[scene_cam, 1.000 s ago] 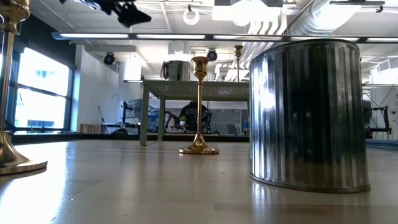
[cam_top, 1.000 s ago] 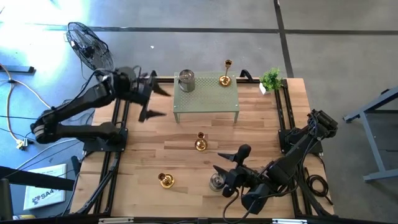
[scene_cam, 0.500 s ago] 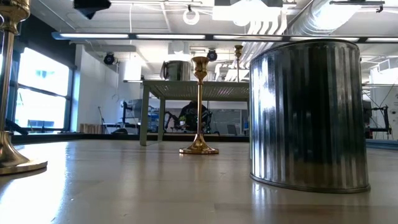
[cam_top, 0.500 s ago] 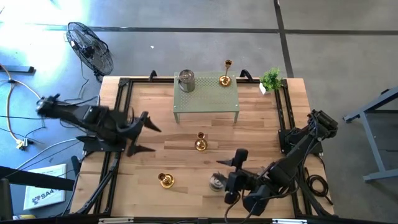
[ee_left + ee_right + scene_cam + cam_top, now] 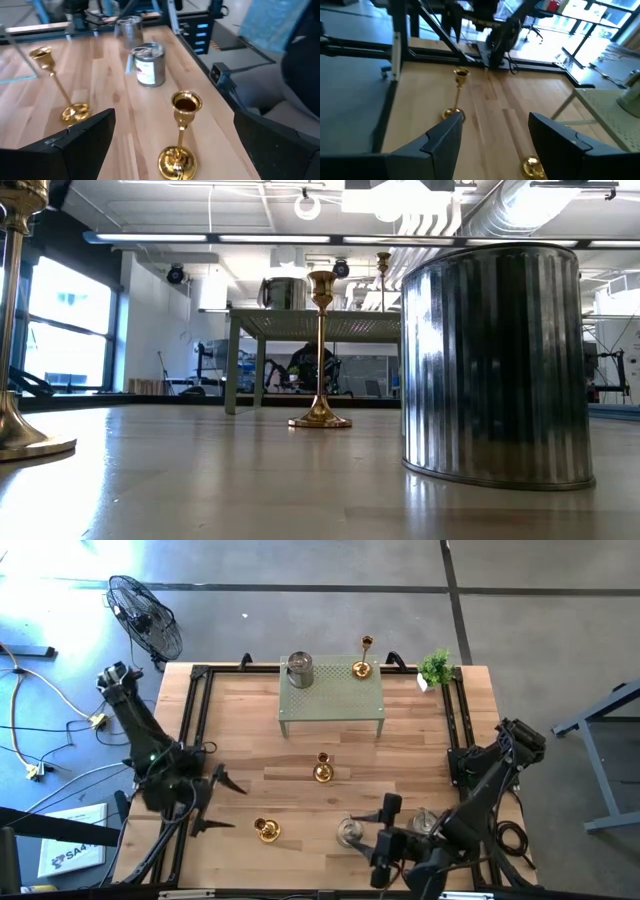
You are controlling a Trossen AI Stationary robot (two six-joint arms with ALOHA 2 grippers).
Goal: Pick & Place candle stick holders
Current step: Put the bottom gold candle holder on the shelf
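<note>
Two end effectors show in the high view: the left end effector (image 5: 212, 802) stands open near the surface's (image 5: 420, 740) left front, beside a brass candle holder (image 5: 266, 830); the right end effector (image 5: 385, 830), jaws parted and empty, hovers just beside a silver holder (image 5: 349, 832). Another brass holder (image 5: 322, 771) stands mid-surface. On the green stand (image 5: 331, 700) are a silver holder (image 5: 299, 669) and a brass one (image 5: 362, 666).

In the low view, a silver holder (image 5: 497, 365) fills the foreground.

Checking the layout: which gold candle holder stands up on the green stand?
The gold thin-stemmed candle holder at the far right of the green perforated metal stand; the other two gold holders stand on the wooden table.
</note>
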